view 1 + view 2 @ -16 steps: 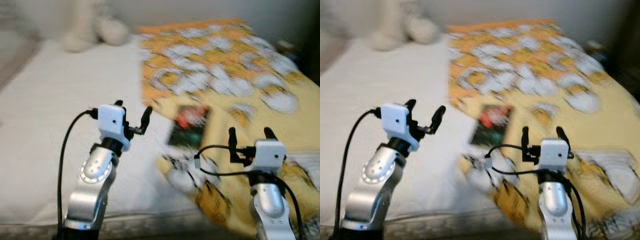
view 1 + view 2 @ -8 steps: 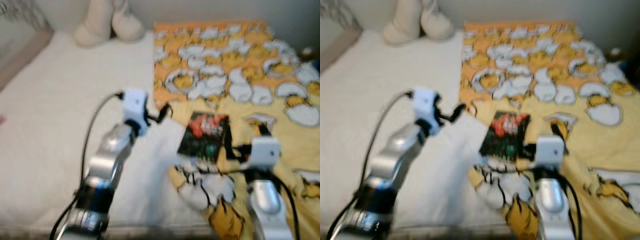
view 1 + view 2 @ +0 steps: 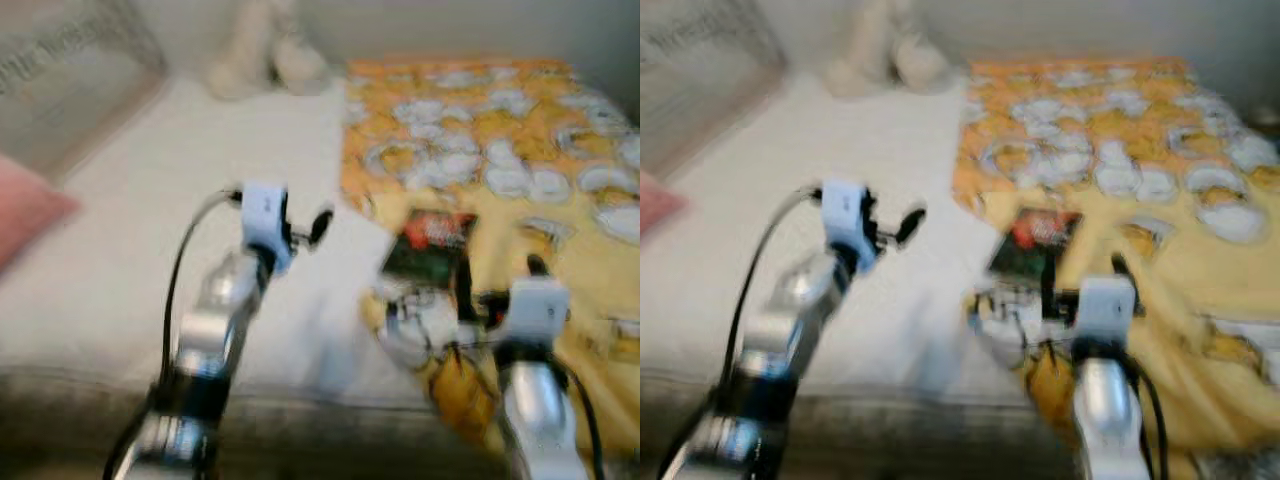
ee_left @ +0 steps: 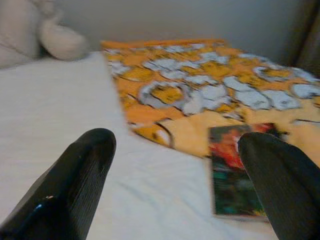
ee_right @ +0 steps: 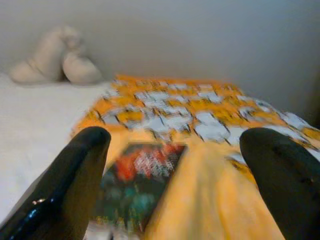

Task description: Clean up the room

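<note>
Ahead of both claws lies a dark book (image 3: 428, 246) with a red and green cover, flat on the edge of a yellow-orange blanket (image 3: 520, 160) patterned with white shapes, which covers the far right part of a bed with a white sheet (image 3: 150, 260). Raised over the white sheet, the left claw (image 3: 305, 228) has its 2 black fingers (image 4: 75, 185) spread wide and nothing between them; the book sits ahead of it and to its right. Nearer the robot, the right claw (image 3: 500, 275) hovers just short of the book's near end, over the crumpled blanket edge, its 2 fingers (image 5: 75, 175) also spread wide and empty. Well beyond both claws, a cream plush toy (image 3: 268, 60) rests at the head of the bed against the wall. Far left of the left claw, a pink cushion (image 3: 25, 215) shows at the bed's side.
</note>
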{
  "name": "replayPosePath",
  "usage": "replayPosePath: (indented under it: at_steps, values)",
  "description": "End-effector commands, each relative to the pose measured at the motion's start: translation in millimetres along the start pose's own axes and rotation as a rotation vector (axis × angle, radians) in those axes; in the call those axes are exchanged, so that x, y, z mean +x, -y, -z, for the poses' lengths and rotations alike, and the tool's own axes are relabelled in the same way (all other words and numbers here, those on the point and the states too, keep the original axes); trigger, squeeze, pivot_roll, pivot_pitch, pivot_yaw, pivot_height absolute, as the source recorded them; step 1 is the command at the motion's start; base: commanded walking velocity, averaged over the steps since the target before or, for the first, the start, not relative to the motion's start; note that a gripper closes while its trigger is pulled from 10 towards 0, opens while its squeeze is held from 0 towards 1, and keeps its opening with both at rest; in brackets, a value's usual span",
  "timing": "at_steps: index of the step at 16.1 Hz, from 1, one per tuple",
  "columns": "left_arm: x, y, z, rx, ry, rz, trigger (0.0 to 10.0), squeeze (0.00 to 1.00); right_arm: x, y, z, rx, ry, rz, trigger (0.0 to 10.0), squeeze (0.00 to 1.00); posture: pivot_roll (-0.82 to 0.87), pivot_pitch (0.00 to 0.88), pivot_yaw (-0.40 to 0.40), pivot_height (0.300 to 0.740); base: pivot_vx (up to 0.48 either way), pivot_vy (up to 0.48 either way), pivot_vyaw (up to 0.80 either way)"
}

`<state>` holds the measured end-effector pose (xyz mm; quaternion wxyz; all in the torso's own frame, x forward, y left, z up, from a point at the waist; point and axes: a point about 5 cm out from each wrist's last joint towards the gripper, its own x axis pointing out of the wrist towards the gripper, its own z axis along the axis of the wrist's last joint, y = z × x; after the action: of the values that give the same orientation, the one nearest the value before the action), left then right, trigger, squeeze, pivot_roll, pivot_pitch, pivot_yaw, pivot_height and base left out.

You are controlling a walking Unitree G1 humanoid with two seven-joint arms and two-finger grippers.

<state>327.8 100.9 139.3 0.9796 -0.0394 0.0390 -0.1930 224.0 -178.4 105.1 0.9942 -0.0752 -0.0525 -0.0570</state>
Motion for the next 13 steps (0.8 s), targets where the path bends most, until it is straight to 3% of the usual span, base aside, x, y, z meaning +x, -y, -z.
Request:
replayPosePath:
  at_steps: [1,10,12,13]
  values:
    - [1.0,-2.8,-6.0,0.006,0.032,-0.018,10.0,0.00,3.3,-3.7,-5.9,0.006,0.021,-0.021,10.0,0.00,-0.14,0.000,0.081,0.740,0.315,-0.356,0.00]
    - [-3.7,-0.5,-4.9,0.046,0.056,-0.008,10.0,0.00,7.9,-8.9,-5.3,0.004,0.018,-0.061,10.0,0.00,-0.12,0.000,0.062,0.740,0.327,-0.346,0.00]
    - [0.2,-22.3,-2.9,0.023,0.042,-0.122,10.0,0.00,6.8,-9.9,-4.3,0.006,0.013,-0.075,10.0,0.00,-0.13,0.000,0.062,0.740,0.189,0.000,0.00]
    - [0.9,-25.6,-3.8,0.031,0.048,-0.131,10.0,0.00,6.5,-10.2,-4.1,0.006,0.012,-0.078,10.0,0.00,-0.13,0.000,0.062,0.740,0.000,0.000,0.00]
